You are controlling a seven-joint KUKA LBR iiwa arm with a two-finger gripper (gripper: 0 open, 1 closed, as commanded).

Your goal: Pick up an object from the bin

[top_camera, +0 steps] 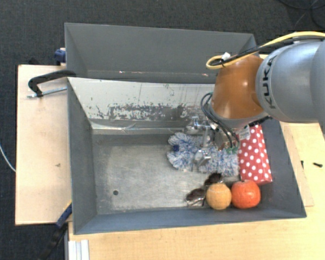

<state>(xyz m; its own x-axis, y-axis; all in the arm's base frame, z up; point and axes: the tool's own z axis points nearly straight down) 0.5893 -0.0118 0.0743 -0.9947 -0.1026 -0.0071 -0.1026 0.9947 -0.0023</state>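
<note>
Closest to us, along the front wall of the grey metal bin [130, 167], three small things lie in a row. On the left is a dark shiny thing that looks like a pair of sunglasses [196, 196]. Touching it is a round tan ball [219, 196], and just beside that is a round orange ball [245, 194].

A little further back, near the middle of the bin, lies a fluffy blue and white cloth thing [181, 151], like a mop head. The left half of the bin floor has nothing on it.

The pincer [210, 148] is down low on the right part of this fluffy cloth. I cannot tell if the pincer is spread or pressed together, because the fluff and the metal parts mix up there.

To the right of it, a flat red bag with white dots [255, 156] leans by the right wall.

Above them sits the robot's round orange cover [235, 91] and its thick grey arm [298, 80].

I think the robot is at the grabbing step, and the fluffy cloth is the thing it is at. Next it would need to pinch the cloth tight and lift straight up. Soft fluff can slip out, so a deep bite would help.

The arm has big letters on it; I can read "UKA". I see no other words.
</note>
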